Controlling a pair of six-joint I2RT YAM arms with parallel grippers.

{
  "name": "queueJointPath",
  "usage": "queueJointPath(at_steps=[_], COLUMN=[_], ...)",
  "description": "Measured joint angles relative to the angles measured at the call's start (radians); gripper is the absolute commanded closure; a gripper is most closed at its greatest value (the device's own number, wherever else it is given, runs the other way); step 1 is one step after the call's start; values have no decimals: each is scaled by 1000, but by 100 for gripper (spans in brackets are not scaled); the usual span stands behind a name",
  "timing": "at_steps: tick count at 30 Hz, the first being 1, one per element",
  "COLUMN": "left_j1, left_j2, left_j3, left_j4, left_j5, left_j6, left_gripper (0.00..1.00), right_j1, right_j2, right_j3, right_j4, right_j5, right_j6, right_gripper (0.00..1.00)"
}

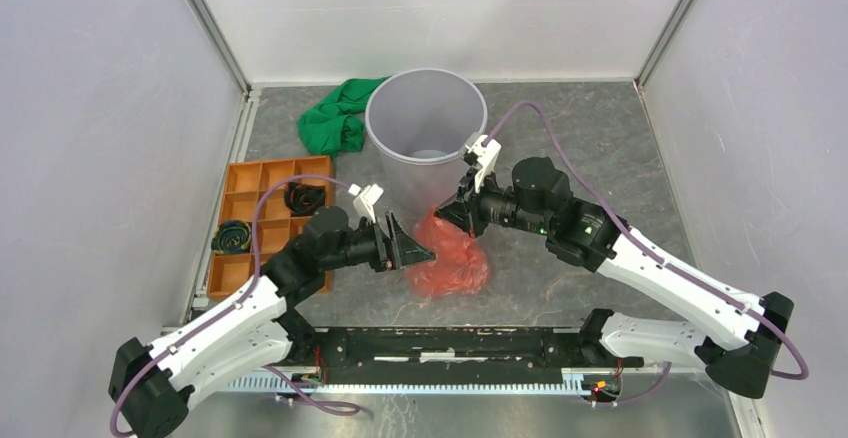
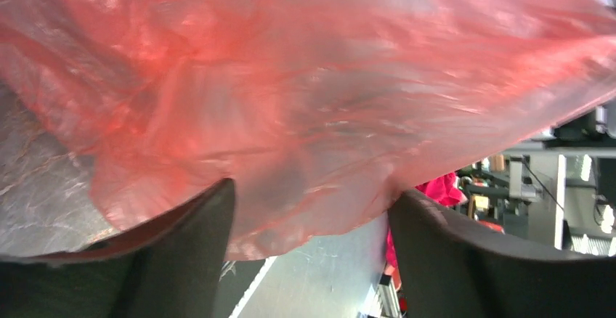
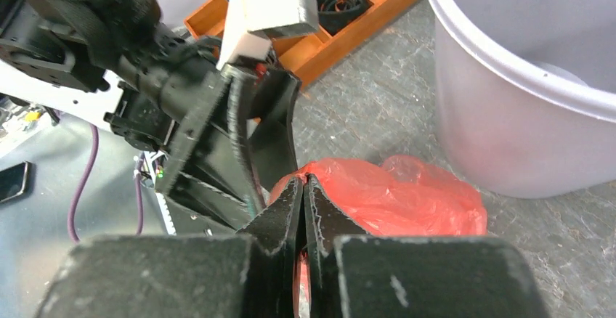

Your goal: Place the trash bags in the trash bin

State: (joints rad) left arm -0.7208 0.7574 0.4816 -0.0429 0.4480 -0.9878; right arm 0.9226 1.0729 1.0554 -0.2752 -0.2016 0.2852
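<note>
The red trash bag hangs from my right gripper above the table just in front of the light-grey trash bin. My right gripper is shut on the bag's upper edge; in the right wrist view its fingertips pinch red film, with the bag beyond them and the bin at the right. My left gripper is open at the bag's left side. In the left wrist view the bag fills the frame and hangs between the spread fingers, which do not press it.
An orange compartment tray with dark coiled items stands at the left. A green cloth lies behind it, left of the bin. White walls close three sides. The arms' base rail runs along the near edge.
</note>
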Motion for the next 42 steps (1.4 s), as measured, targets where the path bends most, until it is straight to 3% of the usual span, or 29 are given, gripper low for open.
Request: queueJointPath(at_steps=[6,9,11,17,20,23,26,35,42], left_j1=[-8,-8,-8,-8,-8,-8,-8,-8,-8], left_j2=[99,134,141,127,115,113,112,128,127], left_j3=[113,199,241,301,333,371,397,404,405], left_j4=[-149,-218,-251,-325,-357,-389,-409,-449,-452], left_j5=[-116,-175,-193,-148,-95,-34,27,136,192], left_j6=[115,196,255,400,453,494,529,560,585], left_gripper=[68,81,96,98,98,98,98,98,98], right_j1=[0,0,0,0,0,-3,-30,-206,-410], right_j2=[-11,-36,-50,-97,-146,-211,-284,-378,-441], right_j3=[24,24,24,24,6,-57,-163,-352,-562], right_j4=[4,-13,-32,-106,-115,-91,-41,95,350], right_j5=[5,19,19,85,171,248,239,97,-211], right_j6=[-1,-21,-36,-134,-191,-243,-287,-317,-219], right_gripper=[88,84,81,63,46,20,9,6,7])
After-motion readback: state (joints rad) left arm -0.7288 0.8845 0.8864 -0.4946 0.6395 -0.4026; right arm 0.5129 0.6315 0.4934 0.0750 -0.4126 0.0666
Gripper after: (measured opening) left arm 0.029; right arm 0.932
